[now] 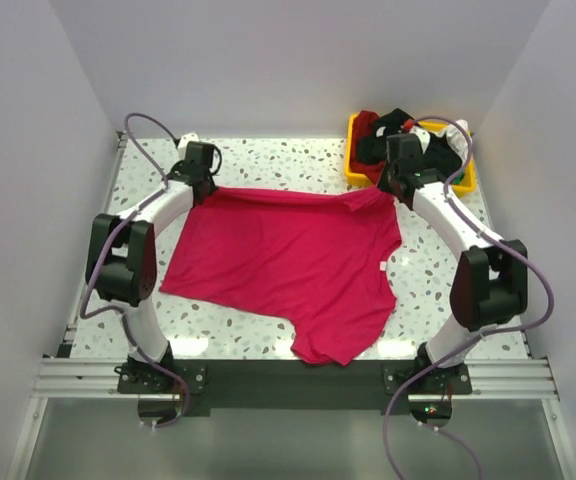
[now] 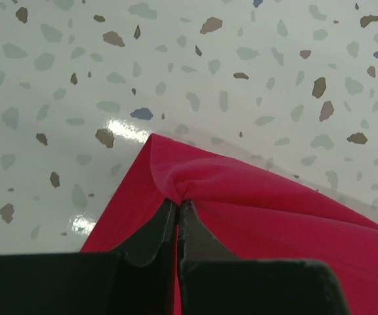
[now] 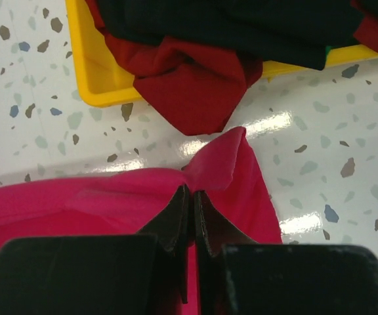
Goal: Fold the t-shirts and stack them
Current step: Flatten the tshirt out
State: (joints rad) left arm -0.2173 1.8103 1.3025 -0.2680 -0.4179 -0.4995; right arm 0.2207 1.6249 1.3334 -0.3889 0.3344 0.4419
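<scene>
Crimson-pink soft cloth t-shirt [image 1: 288, 265] pinched at both far corners. Left gripper [image 2: 178, 201] has black fingers [image 2: 151, 237] pressed together on a bunched fold of pink cloth at the shirt's far-left corner. The corner peaks up slightly off the speckled terrazzo table [image 2: 241, 65]. Right gripper [image 3: 190, 191] is the same: fingers [image 3: 169, 220] clamped tight on a small gathered tuft at the far-right corner, with a flap of cloth sticking up past the tips.

Top view: left gripper [image 1: 200, 183] and right gripper [image 1: 395, 188] are well apart. The shirt's far edge is pulled between them, dipping a bit in the middle. The rest of the shirt lies spread on the table [image 1: 268, 160] between the arms, wrinkled. Its near end reaches the table's near edge, and a small white tag [image 1: 383, 265] shows near the right side.

Just beyond the right gripper is a yellow plastic bin [image 3: 84, 59] at the far-right corner. A dark red cloth shirt [image 3: 189, 92] spills over its rim, close to the pink tuft; can't tell if they touch. A black cloth shirt [image 3: 241, 26] is piled above it, and a white cloth shirt [image 1: 440, 150] is also in the bin.
</scene>
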